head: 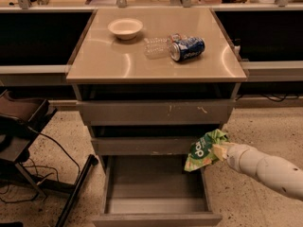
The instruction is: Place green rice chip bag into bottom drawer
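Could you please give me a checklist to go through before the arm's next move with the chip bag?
1. Bottom drawer pulled out: ok.
2. Nothing in the drawer to block the drop: ok, no items visible inside.
3. Green rice chip bag gripped by the tool, right of the drawers: ok, it hangs from the tool.
4. Bag over the drawer opening: not ok, it straddles the drawer's right wall.
5. Bag clear of the middle drawer front: cannot tell, they overlap in this view.
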Controlling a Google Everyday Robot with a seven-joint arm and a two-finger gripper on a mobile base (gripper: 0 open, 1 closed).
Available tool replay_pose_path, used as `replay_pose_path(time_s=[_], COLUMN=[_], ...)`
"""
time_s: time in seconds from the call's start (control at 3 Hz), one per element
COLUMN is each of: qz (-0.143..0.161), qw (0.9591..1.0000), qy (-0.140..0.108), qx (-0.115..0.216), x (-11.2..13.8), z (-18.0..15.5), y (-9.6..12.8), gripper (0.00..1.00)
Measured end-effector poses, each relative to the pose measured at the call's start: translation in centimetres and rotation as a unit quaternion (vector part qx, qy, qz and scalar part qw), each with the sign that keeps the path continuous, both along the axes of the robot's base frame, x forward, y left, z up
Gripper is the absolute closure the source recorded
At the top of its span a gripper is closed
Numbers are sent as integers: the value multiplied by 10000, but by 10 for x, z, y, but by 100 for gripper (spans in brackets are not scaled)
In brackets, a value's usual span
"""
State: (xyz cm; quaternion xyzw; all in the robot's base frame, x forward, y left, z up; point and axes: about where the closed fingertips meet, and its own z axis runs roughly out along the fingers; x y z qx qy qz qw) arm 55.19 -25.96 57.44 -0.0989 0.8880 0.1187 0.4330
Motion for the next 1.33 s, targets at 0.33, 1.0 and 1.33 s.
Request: replay_pose_path(time_s=[0.33, 1.0, 1.33], qz=[13, 389, 731], qw=[10000, 9985, 9924], qy=[2, 310, 842], qx=[8, 237, 529], x=[2, 20, 27], z=[-6, -123, -192], y=[2, 32, 40], gripper=[100, 100, 100])
